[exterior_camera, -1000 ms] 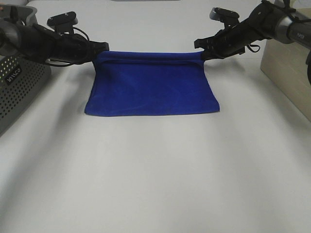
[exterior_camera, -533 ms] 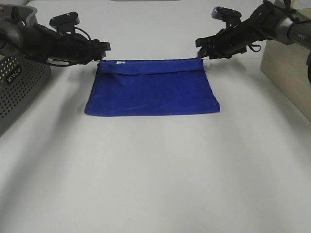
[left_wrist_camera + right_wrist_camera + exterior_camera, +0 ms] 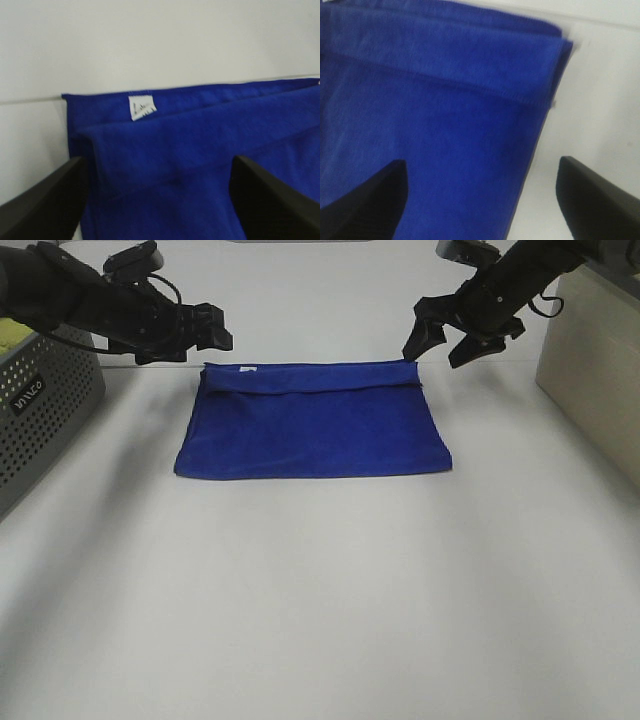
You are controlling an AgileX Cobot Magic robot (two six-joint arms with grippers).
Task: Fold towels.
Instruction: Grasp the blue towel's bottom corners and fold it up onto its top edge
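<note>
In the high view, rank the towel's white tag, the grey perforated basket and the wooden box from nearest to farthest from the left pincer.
Measured from the left pincer, open by the far left corner of the blue towel:
1. white tag: on the towel's far edge, right beside the pincer.
2. grey perforated basket: at the table's left side.
3. wooden box: across the table, at the right edge.

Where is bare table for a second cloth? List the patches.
Widest: the whole near table in front of the towel. Narrower strips lie between towel and grey bin, and between towel and box. Crowded: the towel's far edge, where the open left gripper and right gripper hover.
</note>
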